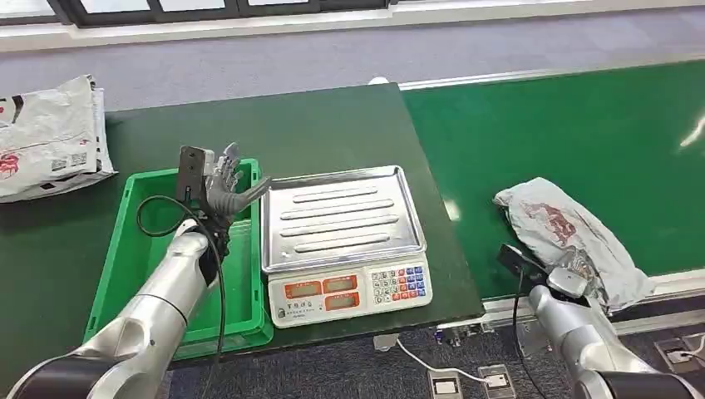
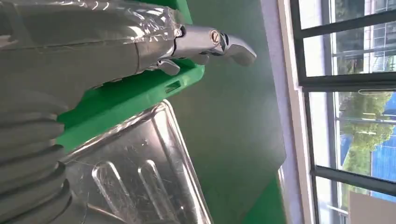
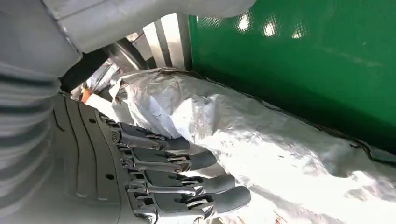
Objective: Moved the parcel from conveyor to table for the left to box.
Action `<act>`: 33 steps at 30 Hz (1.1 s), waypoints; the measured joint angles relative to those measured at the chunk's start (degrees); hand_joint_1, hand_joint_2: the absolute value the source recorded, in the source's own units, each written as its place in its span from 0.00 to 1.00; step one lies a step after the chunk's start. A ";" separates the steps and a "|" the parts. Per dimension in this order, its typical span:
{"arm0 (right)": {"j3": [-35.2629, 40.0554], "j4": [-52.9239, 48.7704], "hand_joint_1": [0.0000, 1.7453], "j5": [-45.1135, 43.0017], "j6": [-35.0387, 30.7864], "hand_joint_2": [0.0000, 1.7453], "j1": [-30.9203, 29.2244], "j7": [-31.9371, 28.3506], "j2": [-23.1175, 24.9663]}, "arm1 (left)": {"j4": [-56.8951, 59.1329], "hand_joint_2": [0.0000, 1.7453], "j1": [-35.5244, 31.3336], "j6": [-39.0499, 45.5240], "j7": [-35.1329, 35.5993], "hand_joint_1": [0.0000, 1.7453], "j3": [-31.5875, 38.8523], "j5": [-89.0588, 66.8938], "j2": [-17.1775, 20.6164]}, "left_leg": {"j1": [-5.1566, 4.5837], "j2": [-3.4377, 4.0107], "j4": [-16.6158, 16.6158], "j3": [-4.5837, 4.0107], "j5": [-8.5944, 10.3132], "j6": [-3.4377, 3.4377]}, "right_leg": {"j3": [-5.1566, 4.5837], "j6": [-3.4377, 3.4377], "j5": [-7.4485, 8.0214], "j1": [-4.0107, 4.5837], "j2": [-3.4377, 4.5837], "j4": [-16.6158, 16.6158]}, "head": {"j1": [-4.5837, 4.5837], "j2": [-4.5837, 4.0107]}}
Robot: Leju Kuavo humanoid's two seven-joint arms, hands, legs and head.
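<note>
- Right hand (image 3: 154, 182): at the near edge of the parcel (image 1: 574, 237), fingers (image 3: 196, 161) extended and laid on the wrapping; whether anything is pinched, I cannot tell. Likely positioned to draw it off.
- Parcel: grey crumpled mailer, lying on the green conveyor (image 1: 582, 133), near its front edge.
- Left hand (image 1: 229, 184): raised, fingers spread, holding nothing; hovers over the green crate (image 1: 125, 249), probably waiting for its boxing turn.
- Scale (image 1: 345, 241): steel tray, between crate and conveyor.
- Worktop (image 1: 316, 125): dark green; another mailer (image 1: 46, 137) at the far left.
- Room: grey carpet, windows beyond.
</note>
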 measured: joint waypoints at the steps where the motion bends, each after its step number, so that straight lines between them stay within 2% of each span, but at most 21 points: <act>1: -0.52 0.00 1.00 0.15 0.83 1.00 0.01 -0.55 0.04 | 0.00 1.00 0.03 0.00 0.00 0.00 0.11 0.00 0.00 | 0.00 0.00 0.00 0.00 0.00 0.00 | 0.00 0.00 0.00 0.00 0.00 0.00 | 0.00 0.00; 8: -2.69 0.00 1.00 0.87 1.72 1.00 1.16 -5.16 0.87 | 0.02 1.00 0.46 0.07 -0.09 0.00 0.66 -0.02 0.46 | 0.01 0.02 0.00 0.01 0.00 0.00 | 0.01 0.00 0.00 0.01 0.04 0.00 | 0.00 0.00; 26: -5.85 0.00 1.00 0.96 1.14 1.00 2.46 -7.73 2.12 | 0.13 1.00 0.73 -0.26 0.18 0.00 0.76 -0.33 0.42 | 0.09 0.05 0.00 0.06 -0.03 -0.06 | 0.05 -0.06 -0.04 0.23 0.04 -0.02 | 0.00 0.00; 30: -6.03 0.00 1.00 2.08 -2.87 1.00 2.93 -9.57 2.60 | 0.15 1.00 0.74 -0.26 0.17 0.00 0.76 -0.33 0.42 | 0.14 0.05 0.00 0.05 -0.03 -0.06 | 0.07 -0.06 -0.04 0.21 0.02 -0.02 | 0.00 0.00; 33: -6.18 -0.39 1.00 1.26 -9.28 1.00 3.20 -13.93 3.26 | 0.13 1.00 0.86 -0.35 -0.22 0.00 0.76 -0.20 0.48 | 0.14 0.07 0.00 0.02 -0.03 -0.06 | 0.07 -0.05 -0.02 0.15 0.04 0.01 | 0.00 0.00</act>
